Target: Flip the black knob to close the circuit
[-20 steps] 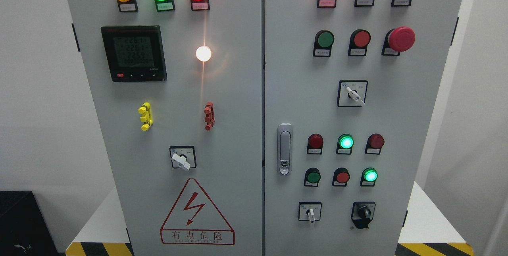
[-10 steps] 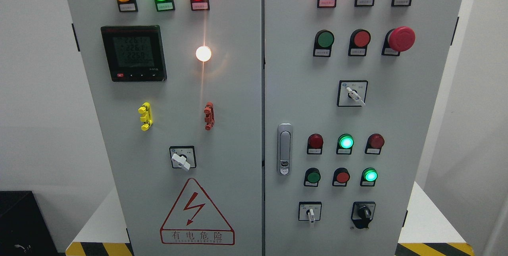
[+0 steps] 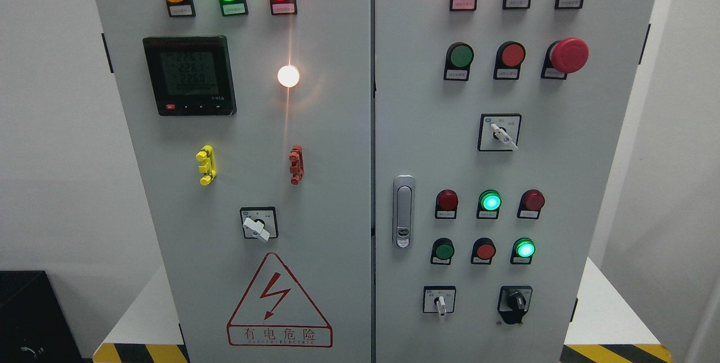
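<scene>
A grey electrical cabinet (image 3: 337, 126) fills the head view with two doors. The black knob (image 3: 514, 301) sits at the lower right of the right door, its handle pointing down. To its left is a small white selector switch (image 3: 440, 300). Neither of my hands nor any arm shows in this view.
The right door holds a red mushroom stop button (image 3: 568, 54), rows of lit and unlit lamps and buttons, a white selector (image 3: 500, 134) and a silver door latch (image 3: 403, 211). The left door holds a meter (image 3: 189, 75), a lit white lamp (image 3: 288, 76) and a white selector (image 3: 258, 227).
</scene>
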